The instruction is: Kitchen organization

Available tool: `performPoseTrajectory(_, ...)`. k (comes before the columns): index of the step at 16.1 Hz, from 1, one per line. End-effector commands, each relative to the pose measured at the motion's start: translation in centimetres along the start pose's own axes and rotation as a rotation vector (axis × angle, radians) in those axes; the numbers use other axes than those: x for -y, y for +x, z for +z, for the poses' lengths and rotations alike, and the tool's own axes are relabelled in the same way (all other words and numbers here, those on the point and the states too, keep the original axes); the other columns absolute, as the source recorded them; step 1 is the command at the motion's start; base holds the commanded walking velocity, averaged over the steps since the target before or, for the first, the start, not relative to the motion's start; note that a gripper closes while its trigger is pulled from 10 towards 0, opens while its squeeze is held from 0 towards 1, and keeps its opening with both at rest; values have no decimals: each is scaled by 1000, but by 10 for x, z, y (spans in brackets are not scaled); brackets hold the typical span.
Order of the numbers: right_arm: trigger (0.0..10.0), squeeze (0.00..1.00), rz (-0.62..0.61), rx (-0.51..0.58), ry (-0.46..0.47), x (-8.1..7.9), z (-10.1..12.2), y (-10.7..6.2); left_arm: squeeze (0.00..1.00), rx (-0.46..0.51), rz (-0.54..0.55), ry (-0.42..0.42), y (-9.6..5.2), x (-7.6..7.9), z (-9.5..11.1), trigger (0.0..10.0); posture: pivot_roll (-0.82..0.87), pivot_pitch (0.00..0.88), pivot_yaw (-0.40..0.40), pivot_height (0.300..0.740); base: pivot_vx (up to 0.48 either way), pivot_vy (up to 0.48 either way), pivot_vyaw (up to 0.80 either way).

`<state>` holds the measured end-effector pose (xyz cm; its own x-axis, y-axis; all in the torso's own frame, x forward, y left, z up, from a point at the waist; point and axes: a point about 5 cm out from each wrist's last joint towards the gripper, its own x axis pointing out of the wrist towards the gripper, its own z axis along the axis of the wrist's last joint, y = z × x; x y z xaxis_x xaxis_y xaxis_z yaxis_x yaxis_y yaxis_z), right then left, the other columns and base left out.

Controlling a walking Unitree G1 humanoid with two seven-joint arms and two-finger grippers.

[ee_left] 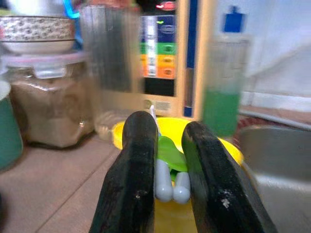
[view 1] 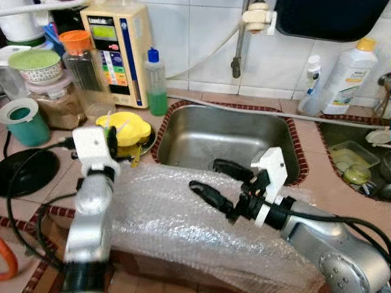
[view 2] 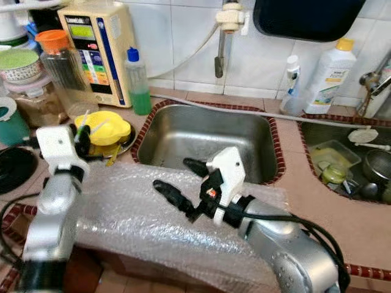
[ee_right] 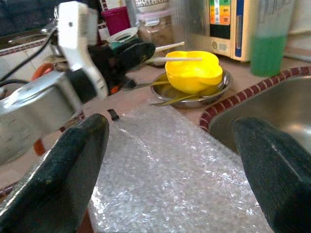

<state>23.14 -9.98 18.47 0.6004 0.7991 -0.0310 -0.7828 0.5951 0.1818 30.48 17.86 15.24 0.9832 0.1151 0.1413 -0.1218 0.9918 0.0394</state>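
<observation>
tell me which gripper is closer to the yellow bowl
Left. The left gripper is right at the yellow bowl, its jaws closed on utensil handles in front of it. The right gripper hovers open over the bubble wrap by the sink, well apart from the bowl.

**Tiled kitchen counter with two sinks**

White wall tiles [view 1: 201, 43] are running behind a salmon-tiled countertop [view 1: 317, 165] edged in dark red. A steel sink [view 1: 226, 143] is sitting recessed at centre, a second basin [view 1: 351, 143] lying beside it. Light is glancing off the steel.
</observation>
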Motion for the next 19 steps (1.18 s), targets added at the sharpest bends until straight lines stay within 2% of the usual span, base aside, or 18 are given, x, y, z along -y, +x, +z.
performPoseTrajectory(1, 10000, 0, -2, 13, -17, 2, 4, 1, 0, 30, -30, 25, -3, 5, 8, 0, -14, 0, 30, 740, 0, 0, 0)
performPoseTrajectory(4, 10000, 0, -8, 75, 35, 5, 12, 1, 0, 11, -33, 35, -8, 4, 6, 0, -12, 0, 30, 740, 0, 0, 0)
performPoseTrajectory(6, 10000, 0, -9, 96, 35, 7, 16, 1, 0, 25, -40, 38, -8, 5, 10, 0, -10, 0, 29, 740, 0, 0, 0)
performPoseTrajectory(9, 10000, 0, -32, 139, 34, 10, 20, 3, 0, 85, -79, 57, -7, 12, 25, 0, -8, 0, 27, 740, 0, 0, 0)
performPoseTrajectory(12, 10000, 0, -128, 212, 60, 23, 29, 5, 0, 163, -147, 80, -4, 24, 40, 0, -3, 0, 25, 740, 0, 0, 0)
performPoseTrajectory(13, 10000, 0, -162, 247, 107, 29, 33, 6, 0, 186, -207, 50, -4, 34, 46, 0, -3, 0, 24, 740, 0, 0, 0)
performPoseTrajectory(17, 10000, 0, -165, 289, 199, 35, 37, 10, 0, 198, -348, -39, -3, 55, 55, 0, 3, 0, 19, 740, 0, 0, 0)
performPoseTrajectory(18, 10000, 0, -157, 275, 198, 35, 35, 11, 0, 199, -376, -60, -3, 59, 56, 0, 5, 0, 16, 740, 0, 0, 0)
performPoseTrajectory(19, 10000, 0, -157, 194, 59, 35, 30, 13, 0, 175, -434, -101, -3, 65, 56, 0, 7, 0, 14, 740, 0, 0, 0)
